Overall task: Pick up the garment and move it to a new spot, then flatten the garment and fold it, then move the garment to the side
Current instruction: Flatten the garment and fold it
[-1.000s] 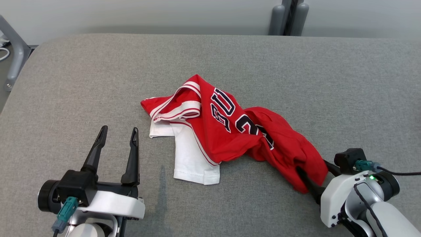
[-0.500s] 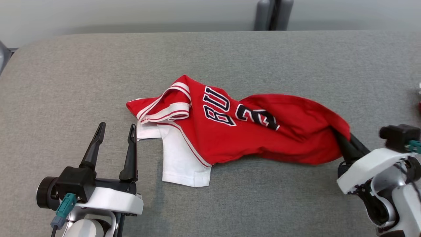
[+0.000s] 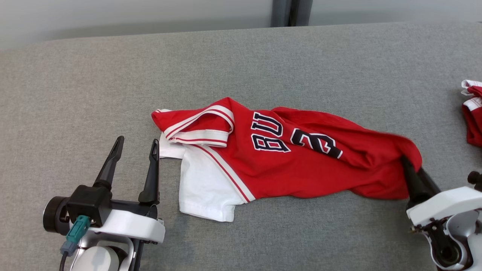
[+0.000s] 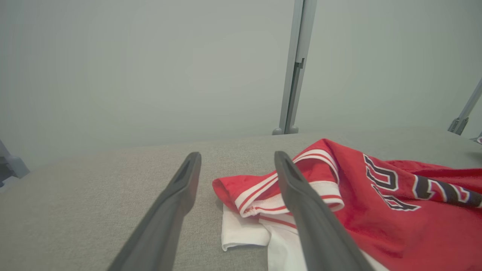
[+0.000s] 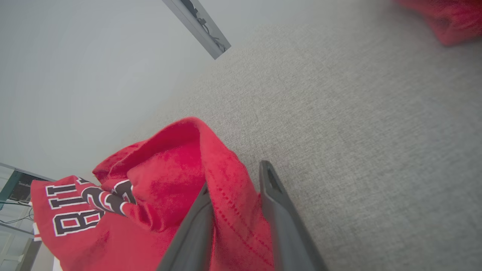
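Left pincer (image 3: 137, 141): near-left part of the grey fabric-covered surface (image 3: 241, 64), fingers spread, holding nothing. Right pincer (image 3: 412, 165): near-right, clenched on a red hem of the next item. Red-and-white short-sleeved jersey garment (image 3: 301, 165), dark lettering: crumpled across the middle, white sleeve just beside the left pincer. Second red-and-white cloth bundle (image 3: 472, 120): right edge.

Soft, even light from overhead, fairly bright. Shadows are faint: a thin dark line under the shirt's (image 3: 301, 169) front edge on the matte table (image 3: 263, 67), and a pale smear right of the left gripper (image 3: 137, 140). Head view is sharp, tho the shirt's right end looks smeared. Wrist views are softer, w/ near fingers and cloth blurry.
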### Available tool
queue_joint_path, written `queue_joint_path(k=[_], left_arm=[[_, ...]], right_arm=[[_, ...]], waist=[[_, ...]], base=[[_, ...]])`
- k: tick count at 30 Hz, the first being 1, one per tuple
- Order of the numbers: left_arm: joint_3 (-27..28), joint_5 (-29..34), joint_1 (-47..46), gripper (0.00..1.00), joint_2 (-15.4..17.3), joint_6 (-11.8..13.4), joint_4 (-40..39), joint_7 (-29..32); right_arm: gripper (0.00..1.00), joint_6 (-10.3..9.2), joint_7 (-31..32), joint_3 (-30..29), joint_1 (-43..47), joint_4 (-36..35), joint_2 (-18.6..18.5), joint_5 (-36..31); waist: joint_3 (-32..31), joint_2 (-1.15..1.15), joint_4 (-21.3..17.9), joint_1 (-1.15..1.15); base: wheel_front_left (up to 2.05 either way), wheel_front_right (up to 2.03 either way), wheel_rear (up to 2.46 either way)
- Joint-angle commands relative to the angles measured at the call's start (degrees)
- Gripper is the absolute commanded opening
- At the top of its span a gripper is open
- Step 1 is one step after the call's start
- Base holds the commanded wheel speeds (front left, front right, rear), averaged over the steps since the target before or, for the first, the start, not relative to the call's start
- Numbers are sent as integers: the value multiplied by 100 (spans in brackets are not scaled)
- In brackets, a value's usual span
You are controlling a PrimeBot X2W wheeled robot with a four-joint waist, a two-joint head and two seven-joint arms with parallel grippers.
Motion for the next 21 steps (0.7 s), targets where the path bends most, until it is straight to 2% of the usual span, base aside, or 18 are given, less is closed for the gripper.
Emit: queue_joint_path(k=[1,5,9,15,21], left_arm=[[4,11,-97,100,40,-40,8,7],[-15,32,-147,100,63,-24,29,8],[-11,47,-149,100,76,8,42,-20],[71,2,-35,100,92,98,-1,-113],[144,-44,127,100,155,165,-96,-128]], right_arm=[[100,0,-132,-32,-146,73,-40,28],[100,0,-570,-37,-348,360,-192,24],[100,0,-1061,-48,-382,304,-415,-108],[100,0,-1757,-270,-95,-394,-574,-638],[100,0,-1714,-297,321,-1495,-347,-1657]], waist=[[20,0,-25,0],[35,0,-74,0],[11,0,-103,0],[-116,0,-145,0],[-312,0,-179,0]], base=[[0,0,0],[0,0,0],[0,0,0],[0,0,0],[0,0,0]])
